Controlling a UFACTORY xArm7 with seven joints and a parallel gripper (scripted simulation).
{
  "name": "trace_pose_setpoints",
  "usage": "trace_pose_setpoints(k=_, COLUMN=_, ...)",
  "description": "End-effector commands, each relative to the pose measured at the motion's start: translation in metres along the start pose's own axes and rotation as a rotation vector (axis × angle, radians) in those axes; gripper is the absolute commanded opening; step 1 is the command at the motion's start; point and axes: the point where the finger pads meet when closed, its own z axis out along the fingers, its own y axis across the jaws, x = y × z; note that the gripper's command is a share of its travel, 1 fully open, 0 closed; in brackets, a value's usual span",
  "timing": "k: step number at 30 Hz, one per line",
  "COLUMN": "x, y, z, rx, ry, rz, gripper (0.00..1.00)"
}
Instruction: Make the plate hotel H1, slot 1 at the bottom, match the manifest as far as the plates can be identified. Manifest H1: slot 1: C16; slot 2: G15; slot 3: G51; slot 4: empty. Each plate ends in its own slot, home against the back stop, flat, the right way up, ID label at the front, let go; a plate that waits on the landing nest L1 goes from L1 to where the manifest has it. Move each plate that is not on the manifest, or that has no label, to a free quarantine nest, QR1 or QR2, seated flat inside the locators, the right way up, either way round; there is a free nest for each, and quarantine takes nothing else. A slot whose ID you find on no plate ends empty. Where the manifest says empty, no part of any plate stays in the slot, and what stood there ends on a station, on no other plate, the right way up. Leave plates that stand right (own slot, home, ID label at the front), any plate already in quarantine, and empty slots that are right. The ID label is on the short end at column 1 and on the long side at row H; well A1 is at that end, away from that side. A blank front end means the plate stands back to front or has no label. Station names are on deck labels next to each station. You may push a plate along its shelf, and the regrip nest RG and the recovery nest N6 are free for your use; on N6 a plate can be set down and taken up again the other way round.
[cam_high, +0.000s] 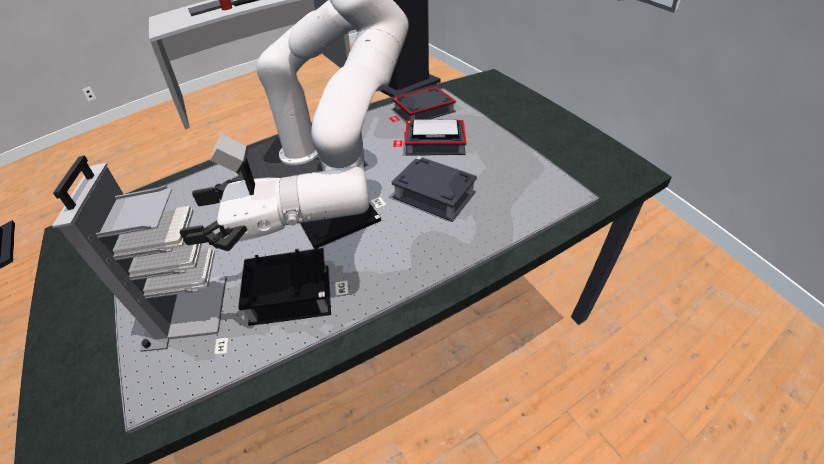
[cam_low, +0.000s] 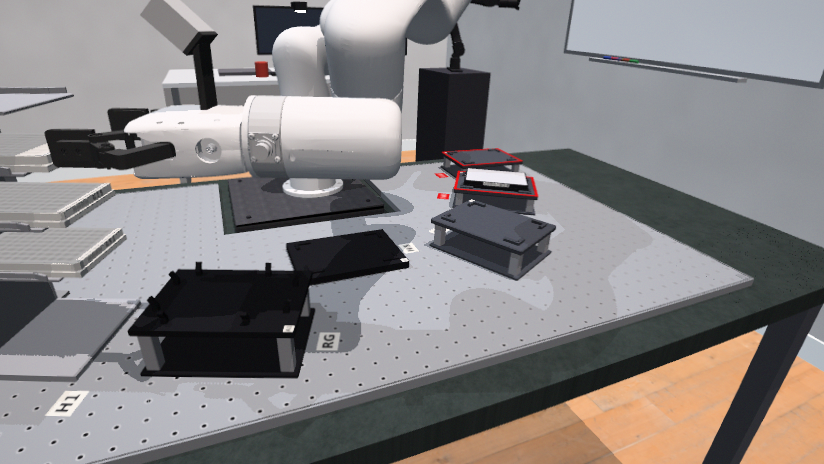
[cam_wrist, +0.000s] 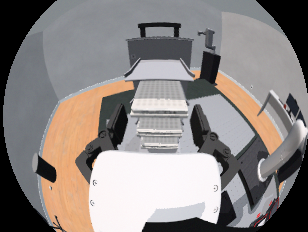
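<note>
The plate hotel H1 (cam_high: 90, 196) (cam_wrist: 159, 47) stands at the table's left end. Three white well plates lie in its lower slots: the top one (cam_high: 158, 229) (cam_low: 20, 151) (cam_wrist: 158, 96), the middle one (cam_high: 167, 259) (cam_low: 46, 201) and the bottom one (cam_high: 179, 280) (cam_low: 54, 250). The top shelf (cam_high: 138, 208) (cam_low: 28, 100) is bare. My gripper (cam_high: 201, 216) (cam_low: 86, 137) (cam_wrist: 158, 111) is open and empty. It lies level, pointing at the front end of the top plate, just short of it. I cannot read any plate label.
Two red-edged quarantine nests stand at the back: the far one (cam_high: 423, 100) (cam_low: 481, 156) is bare, and the near one (cam_high: 410, 138) (cam_low: 533, 193) holds a white plate (cam_high: 436, 127) (cam_low: 495, 176). There are also a dark grey raised nest (cam_high: 433, 187) (cam_low: 493, 233), a flat black pad (cam_high: 345, 225) (cam_low: 345, 253) and the black RG nest (cam_high: 282, 282) (cam_low: 224, 299).
</note>
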Motion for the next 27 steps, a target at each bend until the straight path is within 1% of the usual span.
trace_pose_setpoints(k=1, x=0.002, y=0.0, z=0.001, rx=-0.001, ry=0.0, rz=0.004, gripper=1.0)
trace_pose_setpoints(k=27, x=0.002, y=0.0, z=0.015, rx=-0.001, ry=0.0, rz=0.004, gripper=1.0)
